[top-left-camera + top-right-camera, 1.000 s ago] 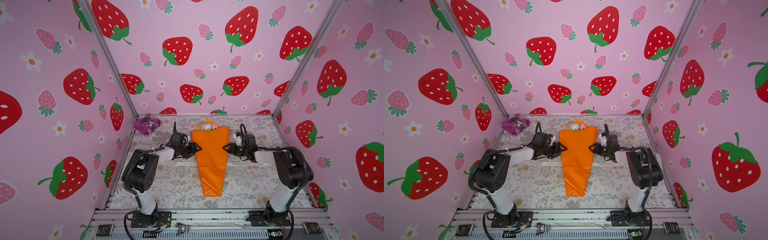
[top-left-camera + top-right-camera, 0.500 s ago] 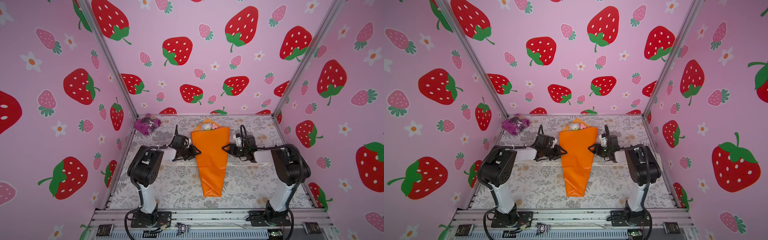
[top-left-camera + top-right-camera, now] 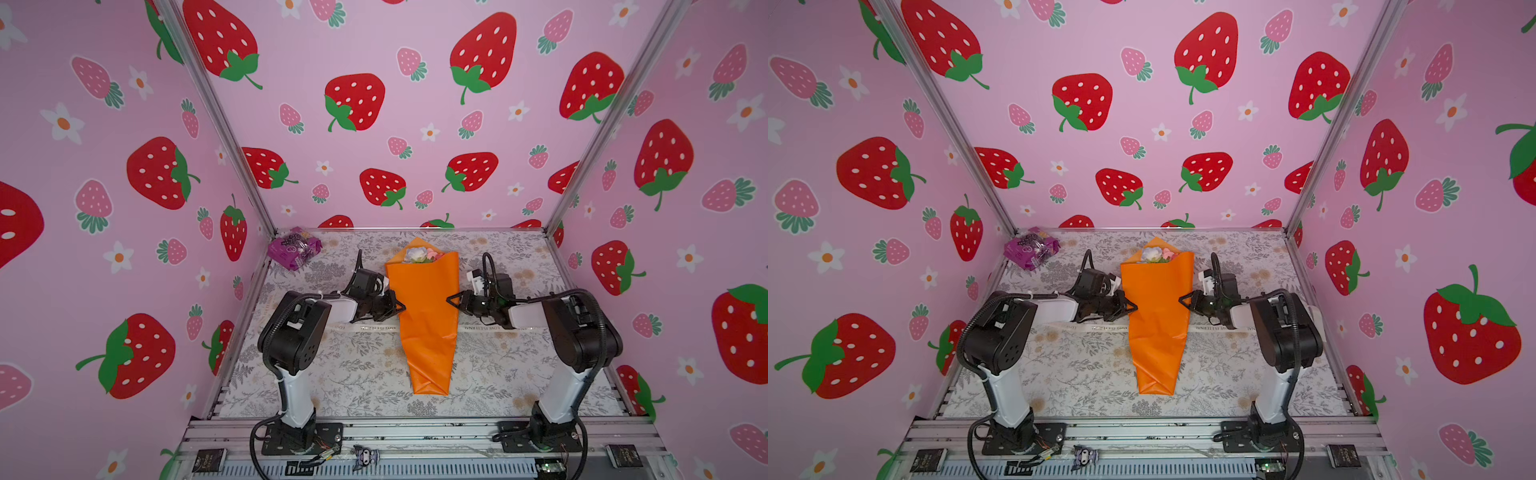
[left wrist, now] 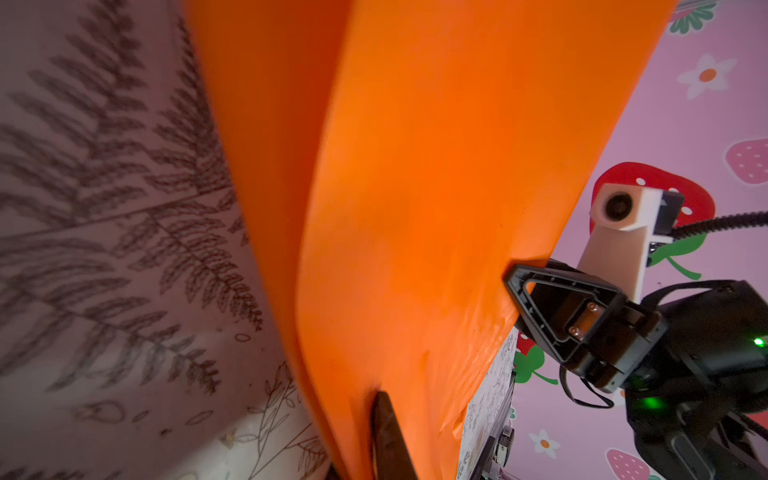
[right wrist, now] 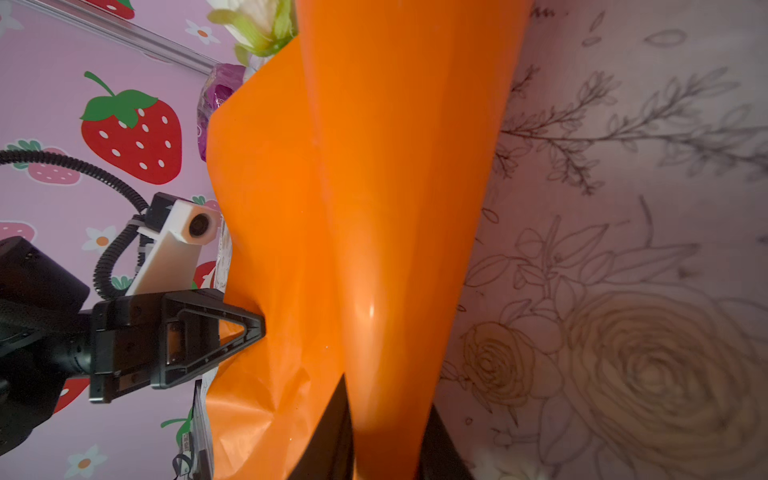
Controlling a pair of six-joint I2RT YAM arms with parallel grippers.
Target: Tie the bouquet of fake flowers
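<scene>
Top views: the bouquet of fake flowers point(image 3: 426, 324) lies lengthwise in the middle of the table point(image 3: 353, 374), with its blooms point(image 3: 417, 254) toward the back wall and its narrow end toward the arm bases.
Done: the stems are enclosed in the orange wrapping paper point(image 3: 1156, 332), which is folded into a cone.
Ribbon: a white printed ribbon point(image 3: 368, 328) lies flat across the table and passes under the cone, with one end showing on each side. No loop or knot is visible.
Remaining: as I judge it, the whole tie. Both ends must come up over the paper, cross and be knotted.
Left jaws: closed at the paper's left edge, just beyond the ribbon. In the right wrist view the tip sits in a dimple in the paper and appears to pinch that edge.
Right jaws: part-way apart, straddling the rolled right edge. The paper fills the gap between them, and I cannot tell whether they press it firmly.
Ribbon contact: neither pair touches it.
Bystander: a purple packet point(image 3: 294, 248) sits in the far left corner, well apart.
</scene>
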